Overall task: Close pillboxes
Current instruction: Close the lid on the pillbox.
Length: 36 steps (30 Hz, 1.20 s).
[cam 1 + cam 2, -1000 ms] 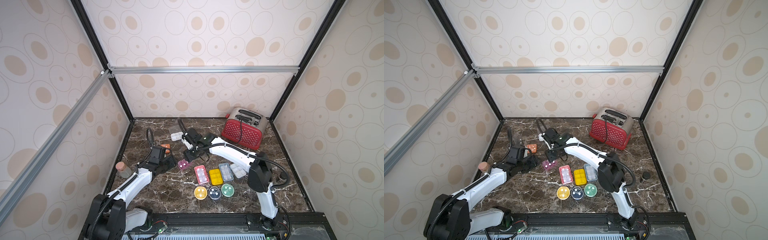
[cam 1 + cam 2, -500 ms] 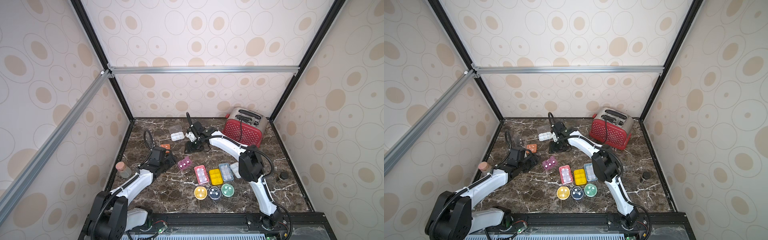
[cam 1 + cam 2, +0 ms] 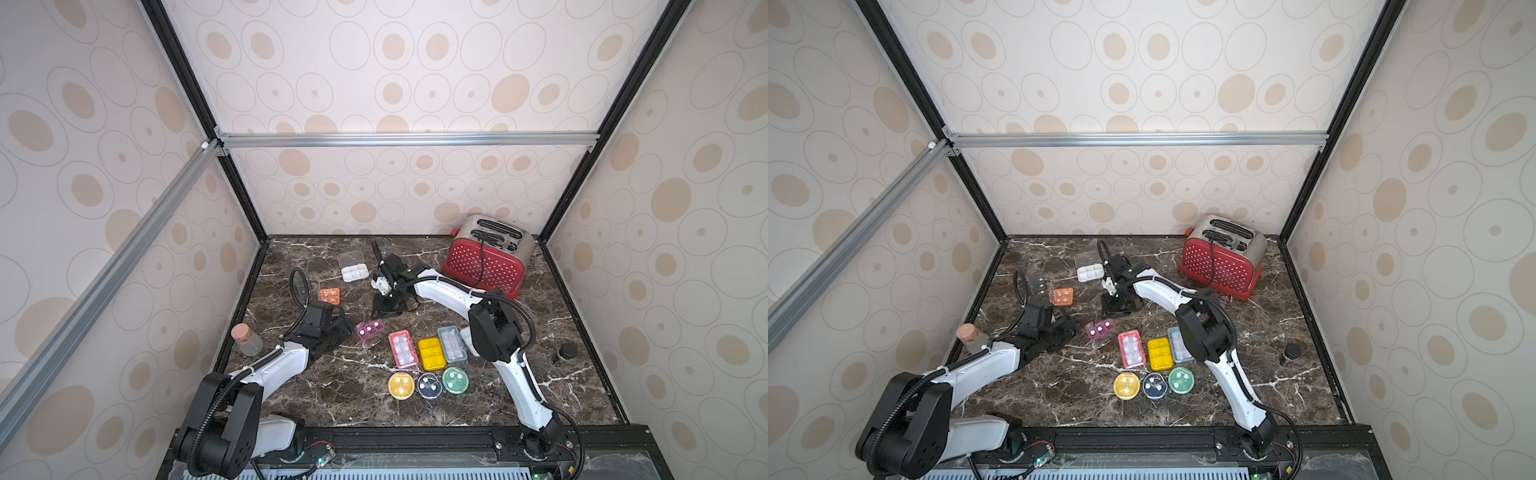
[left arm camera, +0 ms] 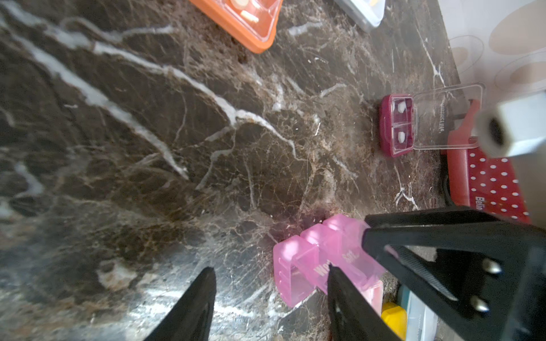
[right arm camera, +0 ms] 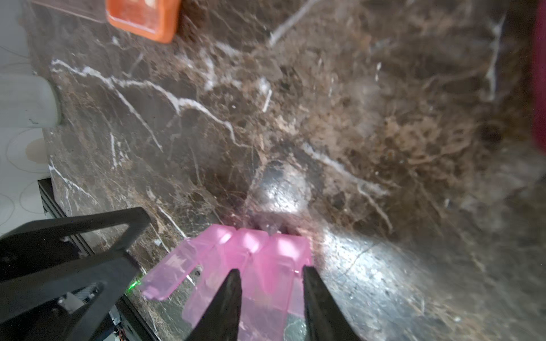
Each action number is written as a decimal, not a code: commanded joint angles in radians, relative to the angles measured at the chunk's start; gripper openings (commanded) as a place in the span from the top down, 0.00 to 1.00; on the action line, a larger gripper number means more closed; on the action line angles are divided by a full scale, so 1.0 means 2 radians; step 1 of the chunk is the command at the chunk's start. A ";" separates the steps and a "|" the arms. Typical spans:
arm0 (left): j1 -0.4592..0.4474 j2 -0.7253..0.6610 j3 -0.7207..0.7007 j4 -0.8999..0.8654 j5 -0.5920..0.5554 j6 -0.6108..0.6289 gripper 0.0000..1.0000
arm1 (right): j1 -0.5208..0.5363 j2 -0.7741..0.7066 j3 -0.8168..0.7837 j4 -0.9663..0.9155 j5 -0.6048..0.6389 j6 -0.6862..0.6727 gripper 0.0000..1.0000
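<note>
The pink pillbox (image 3: 368, 330) lies on the worktop (image 3: 332, 390), a little to the left of the red pillbox (image 3: 402, 349). Its short row of compartments runs roughly side to side with a slight slant, white pills show inside, and the translucent lids stand up. It sits between the two arms. The left fingers (image 4: 195, 307) are just beside its left end, spread apart with bare marble and the box's near corner between them and one tip at the box's edge, grasping nothing. The right fingers (image 5: 227, 301) hang near its far side, narrowly parted. Pink plastic shows through their gap, but they look clear of it and empty. In the right wrist view the lid flaps fan toward those fingers. Folding the lids shut therefore probably falls to the right arm, pushing forward and down, while the nearer left arm braces the box's end.
</note>
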 commanded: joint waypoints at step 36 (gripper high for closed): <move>-0.046 -0.052 -0.067 0.047 0.016 -0.071 0.38 | 0.014 -0.077 -0.124 0.065 -0.010 0.013 0.79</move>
